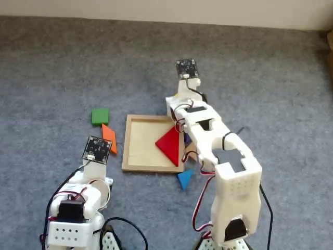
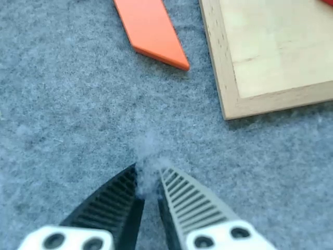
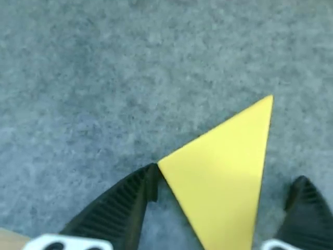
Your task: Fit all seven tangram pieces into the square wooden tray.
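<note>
Grey carpet (image 1: 62, 67): covers the whole work surface.

R arm (image 1: 229, 172): stretched fwd along the tray's right rim, wrist past the far right corner.

L arm (image 1: 78, 203): folded back, near its base, left of the tray.

Square wooden tray (image 1: 126, 151): flat on carpet btw. the arms; one corner (image 2: 223, 83) ahead of the L claw.

Red triangle (image 1: 170, 143): inside tray, against the right side.

Yellow triangle (image 3: 229, 151): flat on carpet, btw. the R fingers.

Orange parallelogram (image 1: 109, 138) (image 2: 151, 31): on carpet, just left of tray.

Green square (image 1: 100, 115): on carpet, just beyond the parallelogram.

Blue triangle (image 1: 184, 179): on carpet, just outside the tray's near right corner.

R gripper (image 3: 227, 177): spread wide, straddles the yellow triangle; one fingertip at its corner, other apart.

L gripper (image 2: 149, 172): fingers nearly together, nothing held, low over bare carpet.
</note>
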### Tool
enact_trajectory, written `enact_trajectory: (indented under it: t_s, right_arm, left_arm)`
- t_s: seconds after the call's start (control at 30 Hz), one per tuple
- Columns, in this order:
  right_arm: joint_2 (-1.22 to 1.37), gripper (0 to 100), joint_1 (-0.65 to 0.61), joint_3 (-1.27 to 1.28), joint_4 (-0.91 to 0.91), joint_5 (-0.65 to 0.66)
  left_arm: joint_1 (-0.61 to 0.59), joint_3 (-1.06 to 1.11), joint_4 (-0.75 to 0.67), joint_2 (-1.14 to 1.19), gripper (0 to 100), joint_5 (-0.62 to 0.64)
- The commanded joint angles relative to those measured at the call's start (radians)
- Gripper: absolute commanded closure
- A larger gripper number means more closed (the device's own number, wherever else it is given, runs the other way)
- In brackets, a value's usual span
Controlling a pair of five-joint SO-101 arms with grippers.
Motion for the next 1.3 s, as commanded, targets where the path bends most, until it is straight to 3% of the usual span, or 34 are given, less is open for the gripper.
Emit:
enact_trajectory:
  t_s: [0.0, 0.13, 0.3, 0.6, 0.77, 0.97, 1.13, 1.27]
  right_arm:
    - [0.021, 80.0, 0.028, -0.031, -0.056, 0.012]
    - [0.030, 90.6, 0.033, -0.028, -0.053, 0.012]
    - [0.028, 91.8, 0.062, -0.024, -0.036, 0.012]
    - [-0.160, 91.8, 0.084, -0.025, 0.354, 0.014]
    - [-0.220, 91.8, 0.087, -0.025, 0.444, 0.014]
    - [-0.262, 91.8, 0.114, -0.031, 0.438, 0.009]
    - [-0.265, 91.8, 0.114, -0.022, 0.254, -0.005]
    - [-0.211, 92.1, 0.116, -0.022, 0.079, -0.175]
  left_arm:
    - [-0.008, 0.019, 0.006, -0.050, 99, -0.008]
    - [-0.008, 0.019, 0.006, -0.050, 99, -0.008]
    - [-0.008, 0.019, 0.006, -0.050, 99, -0.008]
    - [-0.008, 0.019, 0.006, -0.050, 99, -0.008]
    - [-0.008, 0.019, 0.006, -0.050, 99, -0.008]
    - [-0.008, 0.019, 0.006, -0.050, 99, -0.008]
    - [-0.008, 0.019, 0.006, -0.050, 99, -0.008]
    - [-0.008, 0.019, 0.006, -0.050, 99, -0.008]
